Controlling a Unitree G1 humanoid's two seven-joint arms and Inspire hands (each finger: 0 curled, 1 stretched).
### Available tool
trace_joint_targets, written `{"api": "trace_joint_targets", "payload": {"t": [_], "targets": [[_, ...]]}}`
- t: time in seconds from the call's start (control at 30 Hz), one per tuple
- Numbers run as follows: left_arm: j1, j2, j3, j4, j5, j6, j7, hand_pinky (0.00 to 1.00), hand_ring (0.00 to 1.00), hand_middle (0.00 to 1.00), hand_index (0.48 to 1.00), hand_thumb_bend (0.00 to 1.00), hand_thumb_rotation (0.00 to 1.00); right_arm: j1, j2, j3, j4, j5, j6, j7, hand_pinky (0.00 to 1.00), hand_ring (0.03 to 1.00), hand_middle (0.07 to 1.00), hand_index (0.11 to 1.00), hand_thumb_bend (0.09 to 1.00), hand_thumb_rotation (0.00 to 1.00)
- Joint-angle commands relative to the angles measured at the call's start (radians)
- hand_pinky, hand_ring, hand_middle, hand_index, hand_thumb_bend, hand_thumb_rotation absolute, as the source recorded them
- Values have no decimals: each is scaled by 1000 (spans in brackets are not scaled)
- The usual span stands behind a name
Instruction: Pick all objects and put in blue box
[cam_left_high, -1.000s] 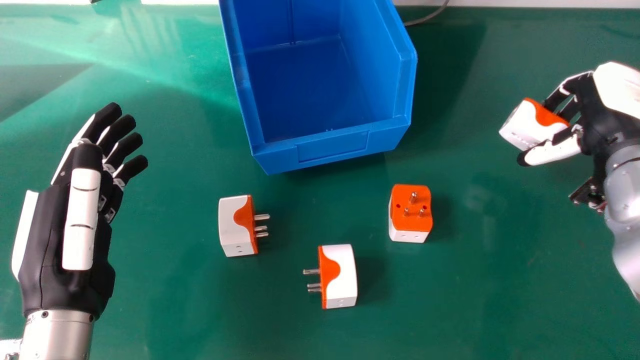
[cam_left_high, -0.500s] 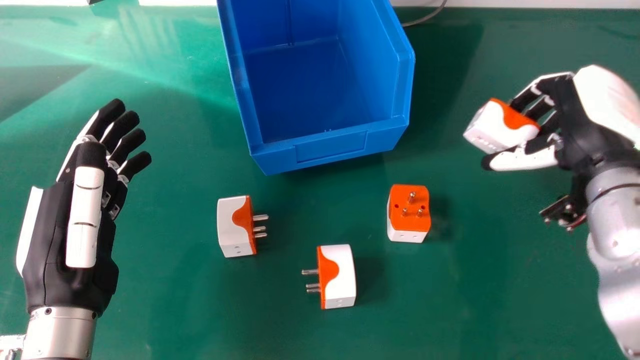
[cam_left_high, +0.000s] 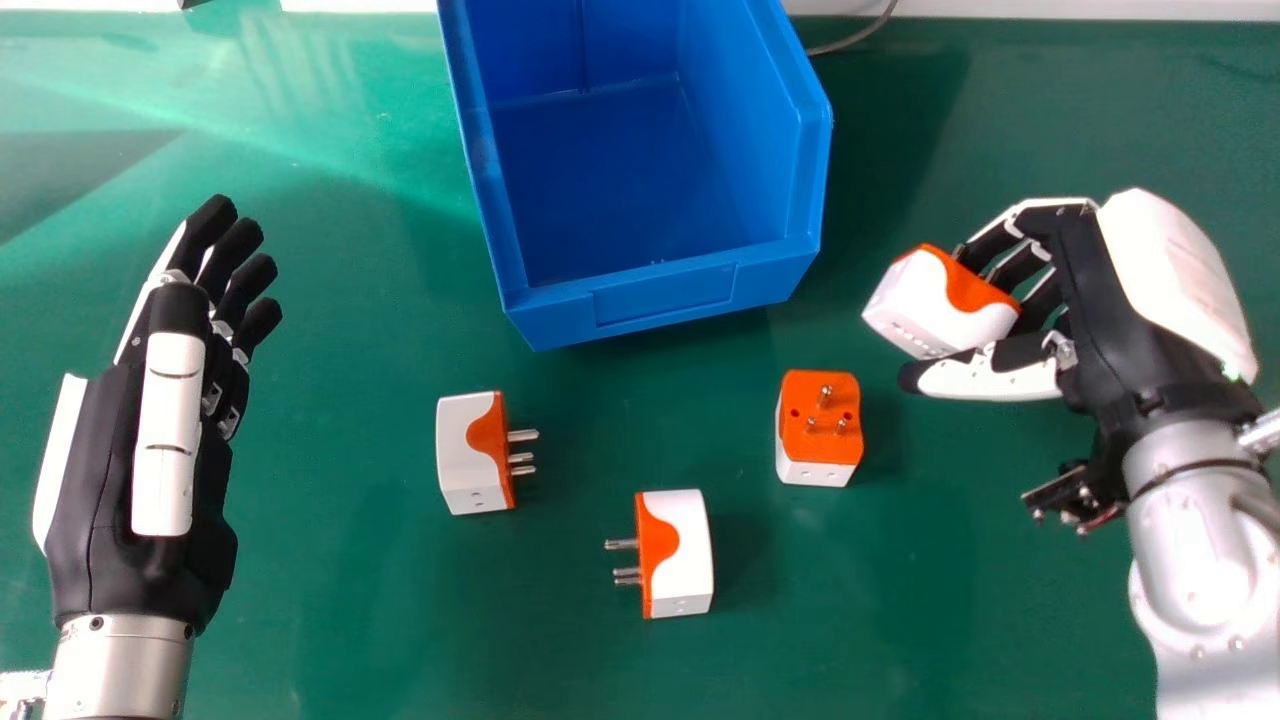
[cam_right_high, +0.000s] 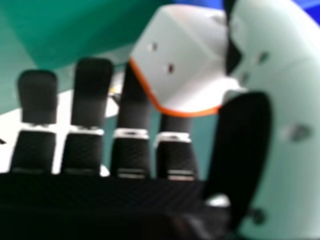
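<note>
Head view: the right fingers (cam_left_high: 1015, 266) pinch one plug (cam_left_high: 935, 310). The blue box (cam_left_high: 665, 295) is left of them and a bit farther off, its long way pointing away. They're nearer it than the left hand (cam_left_high: 150, 450), which has straight fingers. One box, four plugs: three (cam_left_high: 475, 455) (cam_left_high: 680, 550) (cam_left_high: 820, 425) sit on the tabletop (cam_left_high: 380, 620).

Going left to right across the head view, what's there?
Black-and-white robotic left hand → white-and-orange plug adapter → second adapter, prongs leftward → third adapter, prongs up → fourth adapter, held by the right hand.
</note>
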Motion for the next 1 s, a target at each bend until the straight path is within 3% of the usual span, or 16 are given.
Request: {"api": "trace_joint_targets", "payload": {"t": [0.0,0.13,0.27,0.37,0.53,0.73,0.83,0.97], "targets": [[1,5,3,-6,-5,-19,-1,938,931,933,912,679,883,19,14,8,-70,-41,-1,0,298,369,477,511,512,0],[-2,6,1,-4,-3,-20,-1,938,931,933,912,677,884,50,39,35,-120,-85,-4,5,292,367,477,514,511,0],[-5,8,1,6,-11,-27,-12,933,931,933,912,677,886,68,66,51,-151,-92,-18,16,284,363,476,520,510,0],[-5,6,-1,4,-4,-30,-7,932,930,933,911,677,885,73,77,66,-168,-102,-32,22,284,363,478,521,510,0],[-6,-1,-5,1,-6,-25,1,926,927,929,908,673,887,71,103,94,-193,-114,-40,39,282,363,477,529,508,0],[-6,4,-7,1,-1,-26,-2,928,928,927,912,666,894,55,137,125,-199,-130,-54,55,274,359,472,535,507,0],[-8,6,-8,2,-7,-23,-7,925,928,926,914,664,896,36,157,140,-193,-134,-52,63,263,353,466,540,505,0],[-10,5,-11,3,-5,-27,-9,924,928,926,915,660,898,-5,183,149,-168,-129,-64,59,260,351,464,540,505,0]]}}
